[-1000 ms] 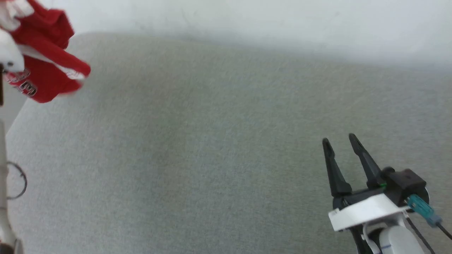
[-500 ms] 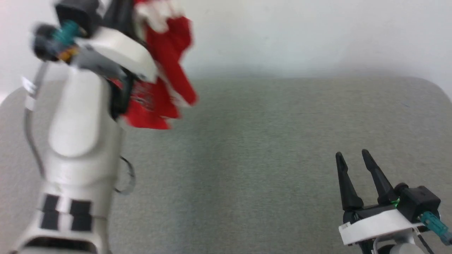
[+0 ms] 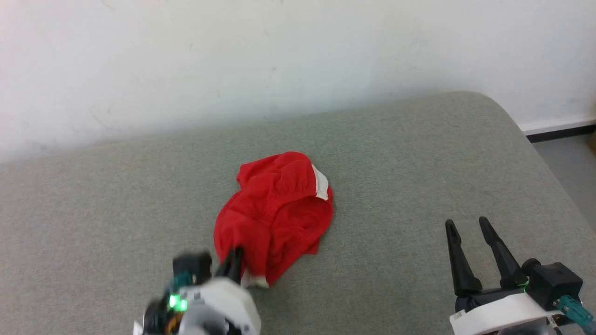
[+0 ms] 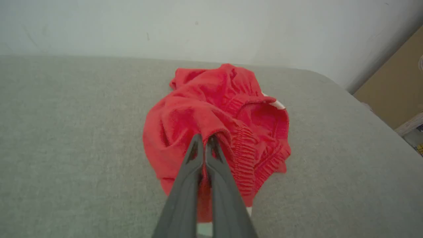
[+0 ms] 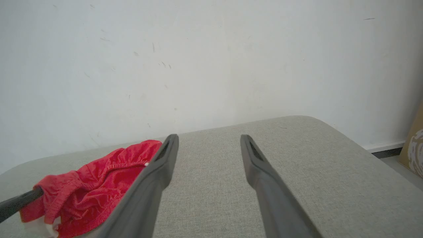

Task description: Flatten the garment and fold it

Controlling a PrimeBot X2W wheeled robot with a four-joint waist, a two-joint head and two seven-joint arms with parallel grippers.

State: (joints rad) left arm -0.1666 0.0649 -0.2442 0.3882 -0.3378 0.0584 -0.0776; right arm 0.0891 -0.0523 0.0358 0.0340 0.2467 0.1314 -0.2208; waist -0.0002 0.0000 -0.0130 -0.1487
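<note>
Garment (image 3: pixel 279 204), aloft moments ago, is lying crumpled on the grey pad (image 3: pixel 419 153), left gripper (image 3: pixel 235 255) clamping its 7 o'clock edge. Right gripper (image 3: pixel 467 225), 4 o'clock, is standing open; flattening is pending.

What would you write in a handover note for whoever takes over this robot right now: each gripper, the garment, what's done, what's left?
Left gripper: shut on a fold at the near edge of the garment.
Right gripper: open, empty, off to its right.
Garment: crumpled red heap on the grey padded surface.
Done: no flattening, no folds.
Left: spread it flat, then fold.
</note>
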